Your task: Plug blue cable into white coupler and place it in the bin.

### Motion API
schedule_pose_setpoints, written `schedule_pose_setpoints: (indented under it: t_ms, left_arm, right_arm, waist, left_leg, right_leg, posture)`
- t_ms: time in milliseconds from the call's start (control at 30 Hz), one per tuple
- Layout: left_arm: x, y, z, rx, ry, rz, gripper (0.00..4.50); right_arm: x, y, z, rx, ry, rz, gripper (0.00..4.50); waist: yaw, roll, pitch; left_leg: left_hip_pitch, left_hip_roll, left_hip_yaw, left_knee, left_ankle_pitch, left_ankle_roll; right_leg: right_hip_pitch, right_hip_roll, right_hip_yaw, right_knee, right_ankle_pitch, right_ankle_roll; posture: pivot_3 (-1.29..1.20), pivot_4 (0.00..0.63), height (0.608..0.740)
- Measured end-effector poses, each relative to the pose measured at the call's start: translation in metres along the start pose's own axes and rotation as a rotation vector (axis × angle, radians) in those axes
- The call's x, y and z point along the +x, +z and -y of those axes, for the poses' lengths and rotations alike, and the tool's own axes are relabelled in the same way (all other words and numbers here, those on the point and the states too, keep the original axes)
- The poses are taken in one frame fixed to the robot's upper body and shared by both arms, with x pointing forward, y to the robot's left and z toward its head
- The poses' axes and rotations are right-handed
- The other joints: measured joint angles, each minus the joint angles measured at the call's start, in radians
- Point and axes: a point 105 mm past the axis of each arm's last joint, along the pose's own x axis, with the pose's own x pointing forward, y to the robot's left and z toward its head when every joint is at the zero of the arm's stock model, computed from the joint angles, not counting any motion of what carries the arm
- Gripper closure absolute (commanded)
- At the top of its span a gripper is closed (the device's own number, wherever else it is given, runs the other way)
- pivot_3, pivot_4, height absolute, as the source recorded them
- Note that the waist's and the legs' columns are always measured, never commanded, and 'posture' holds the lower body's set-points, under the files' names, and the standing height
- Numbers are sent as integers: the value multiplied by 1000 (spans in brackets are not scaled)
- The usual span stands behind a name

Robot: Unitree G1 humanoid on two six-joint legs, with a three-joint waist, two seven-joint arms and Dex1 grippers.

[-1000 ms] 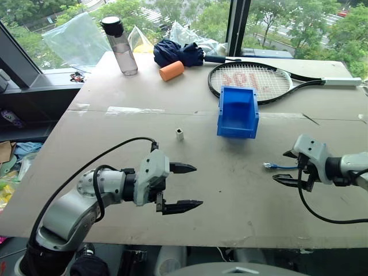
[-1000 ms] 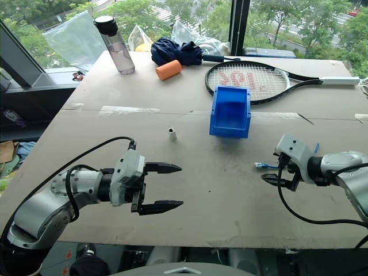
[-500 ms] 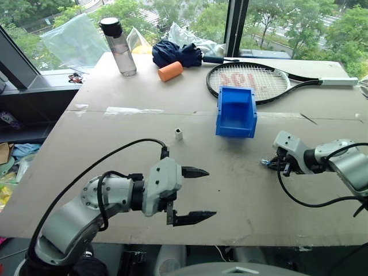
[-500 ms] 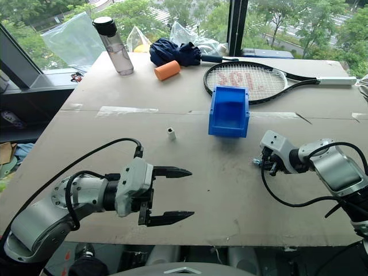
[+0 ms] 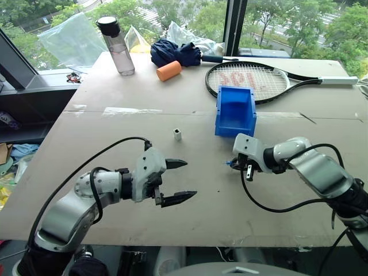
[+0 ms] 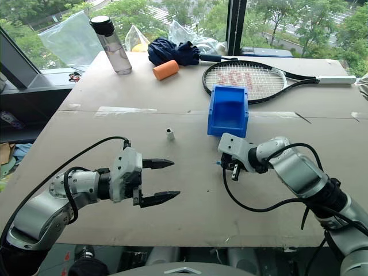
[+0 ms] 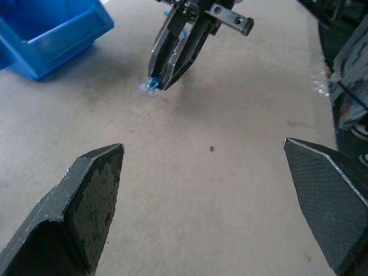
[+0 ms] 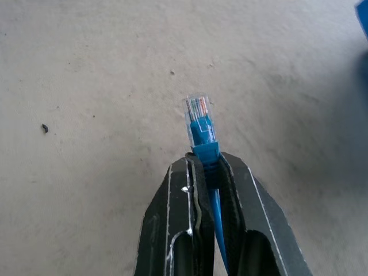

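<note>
Two black fingers of the right gripper (image 8: 208,167) clamp the thin, limp-looking blue cable (image 8: 202,133) just behind its clear plastic plug, a sound hold for steering it, while the left gripper (image 5: 177,181) hangs spread wide.

1. Soft, even daylight enters through the windows (image 5: 276,23) behind the table (image 5: 115,132).
2. Shadows on the tabletop are faint and diffuse.
3. Head views sharp; no glare.
4. Left wrist view: near fingertips (image 7: 86,201) slightly soft.

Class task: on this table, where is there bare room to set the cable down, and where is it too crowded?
Free: the wide board left of the white coupler, and the near strip between the left claw and right claw. Crowded: the far edge, with water bottle, orange foam cylinder, tennis racket and blue bin.
</note>
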Motion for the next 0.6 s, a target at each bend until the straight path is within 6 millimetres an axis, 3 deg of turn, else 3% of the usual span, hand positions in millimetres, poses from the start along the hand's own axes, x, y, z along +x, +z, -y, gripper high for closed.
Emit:
schedule_pose_setpoints:
  t_ms: [67,267,433,467,600]
  left_arm:
    - [3,-3,-10,26,20,-20,0]
    - [24,-5,-15,77,-44,-45,0]
    - [48,-5,-21,102,-93,-37,0]
    - [59,-3,-22,112,-117,-27,0]
    - [93,-9,-31,136,-165,-43,0]
  right_arm:
    - [5,-3,2,-41,1,-10,3458]
    - [-3,-10,2,-25,-29,79,587]
    - [-38,-15,-14,43,-87,210,587]
    - [-51,-18,-24,70,-120,256,587]
    - [-73,-33,-69,211,-172,334,587]
  waist:
    - [2,0,0]
    - [4,-1,-1]
    - [18,-1,0]
    - [29,0,-1]
    - [32,-2,-3]
  left_leg:
    - [0,0,0,1,0,0]
    - [-1,0,-1,0,0,0]
    - [-4,-1,-2,1,0,0]
    - [-6,-1,-5,2,0,0]
    - [-8,-1,-8,5,0,0]
  right_leg:
    - [0,0,0,0,0,0]
    - [0,1,-1,0,0,0]
    - [-1,1,-1,0,2,4]
    - [-1,0,-4,-1,2,4]
    - [-1,1,-6,-1,2,4]
  posture:
    - [0,150,740]
    - [0,150,740]
    - [0,150,740]
    - [0,150,740]
    - [0,150,740]
